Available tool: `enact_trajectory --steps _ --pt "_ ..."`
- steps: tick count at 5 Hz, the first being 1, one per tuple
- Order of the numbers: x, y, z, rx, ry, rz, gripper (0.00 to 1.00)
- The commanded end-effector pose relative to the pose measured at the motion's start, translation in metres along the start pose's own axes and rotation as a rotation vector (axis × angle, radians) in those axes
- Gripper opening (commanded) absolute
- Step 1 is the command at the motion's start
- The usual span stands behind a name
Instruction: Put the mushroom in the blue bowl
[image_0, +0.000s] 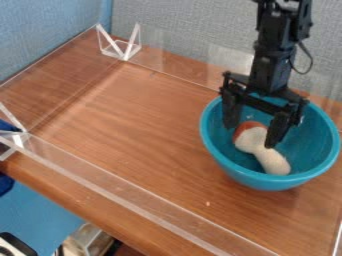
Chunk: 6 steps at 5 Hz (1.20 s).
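Observation:
The mushroom (262, 150) lies on its side inside the blue bowl (222, 150), its cream stem toward the front and its orange-brown cap toward the back. My gripper (261, 125) hangs just above it, pointing down over the bowl. The two black fingers (231, 108) stand wide apart with nothing between them. The gripper is open and clear of the mushroom.
The bowl sits at the right end of a brown wooden table (120, 120). A low clear acrylic wall (134, 205) runs along the front edge and another along the back. Clear triangular brackets (118, 45) stand at the far corner.

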<state>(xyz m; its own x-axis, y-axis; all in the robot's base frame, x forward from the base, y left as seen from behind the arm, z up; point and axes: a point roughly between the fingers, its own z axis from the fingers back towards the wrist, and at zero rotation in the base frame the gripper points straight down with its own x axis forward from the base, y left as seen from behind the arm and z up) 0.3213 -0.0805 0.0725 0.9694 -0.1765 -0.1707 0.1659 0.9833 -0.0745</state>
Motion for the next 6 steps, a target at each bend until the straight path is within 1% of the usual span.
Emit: enact_trajectory --steps 1,2,3,4,5,6 --pt "-0.008 0.004 0.046 0.007 -0.136 0.005 1.0" --pt "-0.019 0.004 0.06 0.013 -0.173 -0.001 1.0" --pt "-0.03 0.004 0.088 0.019 -0.215 0.037 0.0" --pt "-0.04 0.007 0.11 0.018 -0.249 0.081 1.0" --pt "-0.037 0.003 0.112 0.014 -0.249 0.107 0.0" --pt "-0.041 -0.015 0.108 0.019 -0.25 0.111 1.0"
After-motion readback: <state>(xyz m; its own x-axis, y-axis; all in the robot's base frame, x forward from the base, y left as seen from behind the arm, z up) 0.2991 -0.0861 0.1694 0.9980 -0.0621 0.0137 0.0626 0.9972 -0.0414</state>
